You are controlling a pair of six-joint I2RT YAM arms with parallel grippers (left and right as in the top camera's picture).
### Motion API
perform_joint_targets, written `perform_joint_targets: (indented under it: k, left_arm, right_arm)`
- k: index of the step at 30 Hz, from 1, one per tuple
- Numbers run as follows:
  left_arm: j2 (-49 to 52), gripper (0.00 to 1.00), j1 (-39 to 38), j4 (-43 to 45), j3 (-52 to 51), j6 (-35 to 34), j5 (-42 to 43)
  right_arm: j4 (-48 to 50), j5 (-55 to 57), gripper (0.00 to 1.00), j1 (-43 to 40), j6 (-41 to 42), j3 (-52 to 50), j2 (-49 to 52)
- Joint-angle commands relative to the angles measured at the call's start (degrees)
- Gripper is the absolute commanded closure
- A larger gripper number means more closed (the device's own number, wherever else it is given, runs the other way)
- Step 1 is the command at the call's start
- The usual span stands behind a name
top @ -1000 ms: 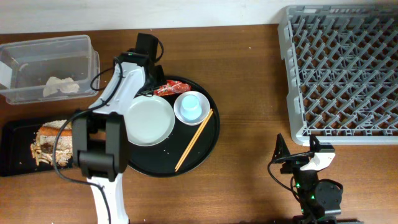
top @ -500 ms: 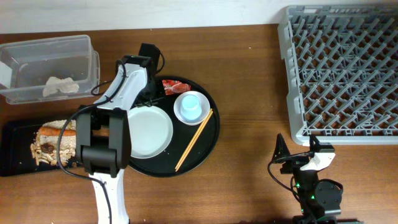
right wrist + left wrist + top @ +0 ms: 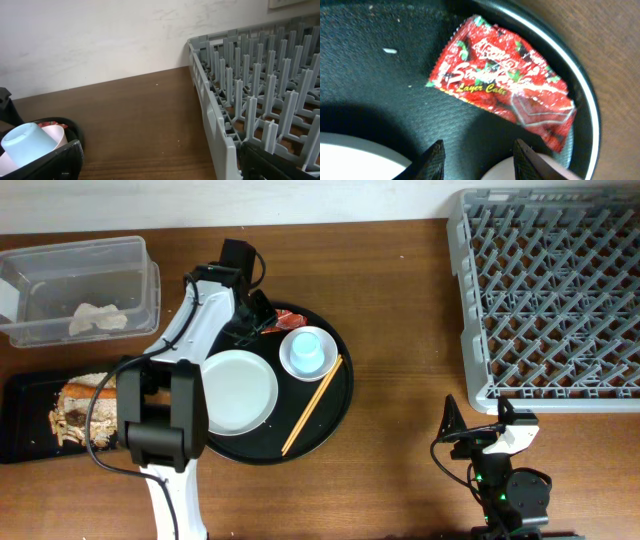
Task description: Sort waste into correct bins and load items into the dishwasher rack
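The red wrapper (image 3: 505,90) lies on the round black tray (image 3: 340,405) at its far rim, also seen from overhead (image 3: 272,327). My left gripper (image 3: 479,155) is open and hovers just above the tray, close to the wrapper; overhead it is at the tray's far left (image 3: 256,312). The white plate (image 3: 238,392), the white bowl with the light-blue cup (image 3: 306,352) in it and the chopsticks (image 3: 312,404) sit on the tray. The clear tub (image 3: 120,258) holds a crumpled tissue (image 3: 96,318). The shallow black tray (image 3: 20,430) holds food scraps (image 3: 85,408). My right gripper (image 3: 160,162) is open near the table's front.
The grey dishwasher rack (image 3: 550,295) fills the right of the table and shows in the right wrist view (image 3: 250,115). Bare wood lies between the round tray and the rack. A white wall runs along the back.
My left gripper shifted slightly over the tray's far left edge, first drawing back, then edging toward the red wrapper. The right arm has not moved.
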Motion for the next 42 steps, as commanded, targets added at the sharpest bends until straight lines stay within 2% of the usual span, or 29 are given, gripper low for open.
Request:
perform_joint_targets:
  k: [1,8,14,25,31,37,39,42]
  left_arm:
    - [2.1,0.48,-1.5,0.2,-0.4,-7.0,1.0]
    - [2.7,0.45,-3.6,1.6,-0.4,-17.6,0.9]
    - [6.2,0.45,-3.7,4.9,-0.4,-23.2,1.0]
    - [8.1,0.45,-3.2,10.7,-0.4,-23.5,-5.3]
    - [8.1,0.46,-3.2,12.4,-0.4,-23.5,-4.8]
    - [8.1,0.59,-2.6,12.5,-0.4,-23.5,-4.9]
    - [8.1,0.66,-2.4,12.5,-0.4,-23.5,-5.3]
    - [8.1,0.69,-2.4,12.5,-0.4,-23.4,-5.9]
  right_arm:
    - [-0.2,0.5,0.02,0.3,-0.5,-0.4,-0.5]
    - [-0.2,0.5,0.02,0.3,-0.5,-0.4,-0.5]
    - [-0.2,0.5,0.02,0.3,-0.5,-0.4,-0.5]
    - [-0.2,0.5,0.02,0.3,-0.5,-0.4,-0.5]
    - [-0.2,0.5,0.02,0.3,-0.5,-0.4,-0.5]
    - [-0.2,0.5,0.02,0.3,-0.5,-0.4,-0.5]
    - [-0.2,0.5,0.02,0.3,-0.5,-0.4,-0.5]
    - [-0.2,0.5,0.02,0.3,-0.5,-0.4,-0.5]
